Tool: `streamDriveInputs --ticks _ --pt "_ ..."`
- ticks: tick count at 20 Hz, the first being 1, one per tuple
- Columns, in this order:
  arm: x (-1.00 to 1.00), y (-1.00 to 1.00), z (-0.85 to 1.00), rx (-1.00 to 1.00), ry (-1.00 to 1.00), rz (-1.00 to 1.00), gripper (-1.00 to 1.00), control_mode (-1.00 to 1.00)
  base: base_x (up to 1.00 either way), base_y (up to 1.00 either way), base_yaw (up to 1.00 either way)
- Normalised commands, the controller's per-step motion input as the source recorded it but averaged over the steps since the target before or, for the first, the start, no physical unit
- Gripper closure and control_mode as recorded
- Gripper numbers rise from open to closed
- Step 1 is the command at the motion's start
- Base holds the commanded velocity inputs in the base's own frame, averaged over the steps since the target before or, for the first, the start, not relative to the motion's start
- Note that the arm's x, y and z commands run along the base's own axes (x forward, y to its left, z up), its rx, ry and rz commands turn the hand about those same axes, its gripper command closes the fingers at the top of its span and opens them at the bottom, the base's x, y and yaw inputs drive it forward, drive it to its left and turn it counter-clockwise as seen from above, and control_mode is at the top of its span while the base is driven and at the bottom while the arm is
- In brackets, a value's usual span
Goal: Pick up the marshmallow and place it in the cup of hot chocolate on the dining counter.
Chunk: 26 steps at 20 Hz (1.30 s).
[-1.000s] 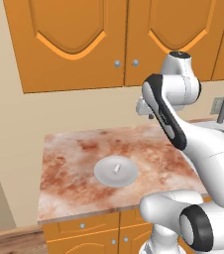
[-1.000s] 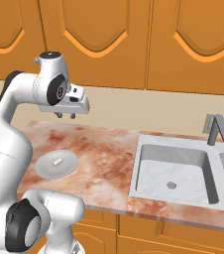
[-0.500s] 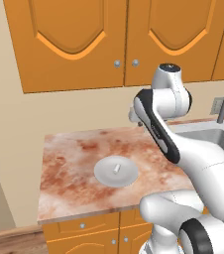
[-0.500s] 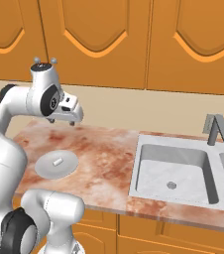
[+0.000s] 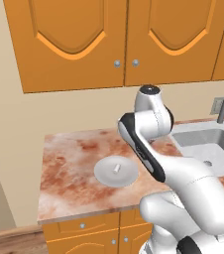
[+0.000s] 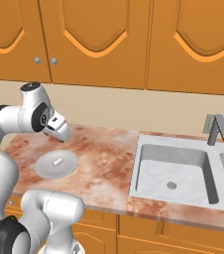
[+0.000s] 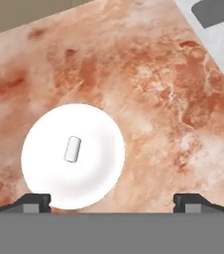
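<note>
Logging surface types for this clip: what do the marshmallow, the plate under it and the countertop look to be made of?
Marshmallow: matte white, soft-looking stub with no shine, though the render leaves softness open. Plate: smooth pale disc, plain and unpatterned, likely ceramic or plastic. Countertop: polished stone look, with reddish-brown and cream mottled veining.

A: Counter (image 5: pixel 79 163): reddish-brown marbled stone, pale blotches. Plate (image 5: pixel 126 174): pale grey, plain. Marshmallow (image 7: pixel 72 149): white.

B: Wall cabinets (image 6: pixel 99 39): orange, silver knobs. Sink (image 6: pixel 171 171): light grey marbling. Claw (image 7: pixel 111 201): dark tips. Arm (image 5: pixel 148 124): white, dark joints.
</note>
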Motion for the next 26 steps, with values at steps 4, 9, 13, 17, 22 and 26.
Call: streamDriveInputs --ticks 4,9,13,17,22,26 --pt "0.07 0.28 -0.38 0.02 0.25 -0.17 -1.0 -1.0 0.0 0.0 0.0" --pt "0.21 0.13 -0.35 0.0 0.14 -0.06 -1.0 -1.0 0.0 0.0 0.0" --pt "0.1 0.03 -0.27 0.0 0.1 0.0 -1.0 -1.0 0.0 0.0 0.0" --pt "0.2 0.28 -0.48 0.0 0.04 0.0 -1.0 -1.0 0.0 0.0 0.0" --pt "0.22 0.08 -0.41 0.02 0.03 0.02 -1.0 -1.0 0.0 0.0 0.0" --pt "0.26 0.08 -0.38 0.01 0.05 0.0 -1.0 -1.0 0.0 0.0 0.0"
